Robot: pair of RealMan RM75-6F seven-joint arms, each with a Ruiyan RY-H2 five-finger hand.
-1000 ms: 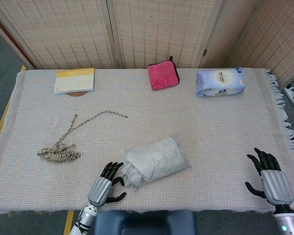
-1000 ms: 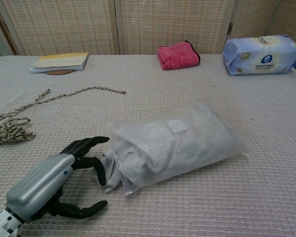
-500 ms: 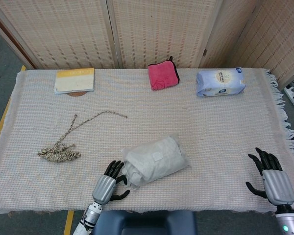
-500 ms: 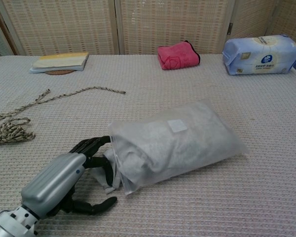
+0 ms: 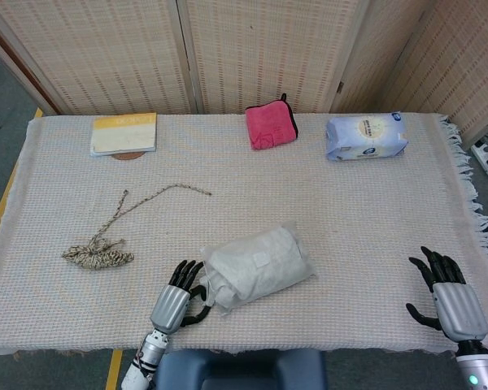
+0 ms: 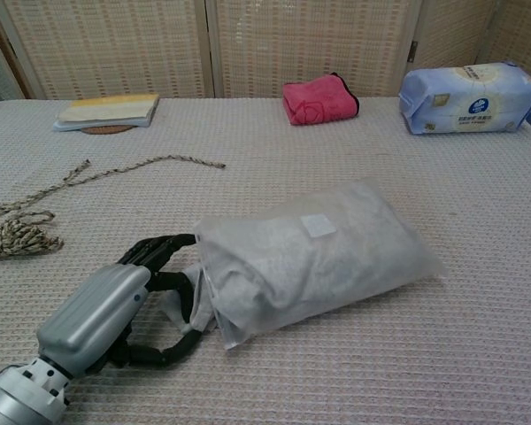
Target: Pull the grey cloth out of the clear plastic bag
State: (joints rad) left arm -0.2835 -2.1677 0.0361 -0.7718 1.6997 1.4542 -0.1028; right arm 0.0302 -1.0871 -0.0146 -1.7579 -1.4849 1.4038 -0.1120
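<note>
Since a second ago the left hand (image 6: 115,305) has slid in toward the bag's open end and its thumb has swung under and forward; fingers now curl around the crumpled mouth of the clear plastic bag (image 6: 314,257), with a bit of pale film or cloth showing between thumb and fingers in the chest view. Whether that is a firm pinch I cannot tell; fingertips touch the bag edge, not clearly clamped. Bag barely shifted. Right hand (image 5: 454,302) much as it was, fingers spread apart, holding nothing, hovering near the table's front right corner, well apart from the bag. Bag sits front-centre on the table cloth (image 5: 350,203), grey cloth (image 6: 257,283) packed inside, one end sticking out of the mouth. Key relation: bag lies directly right of the left hand's fingers, mouth pointing at that hand; long axis runs from the near-left mouth up to the far-right sealed end, a slight diagonal in both views. Left hand is by far the nearer one. Judgement: the pull should go along that axis, back toward the near left, and with the right hand away the bag will likely drag along unless something pins the far end. Other stuff: rope (image 5: 98,256) to the left, book (image 5: 124,133), pink towel (image 5: 271,124) and tissue pack (image 5: 366,136) along the far edge.
</note>
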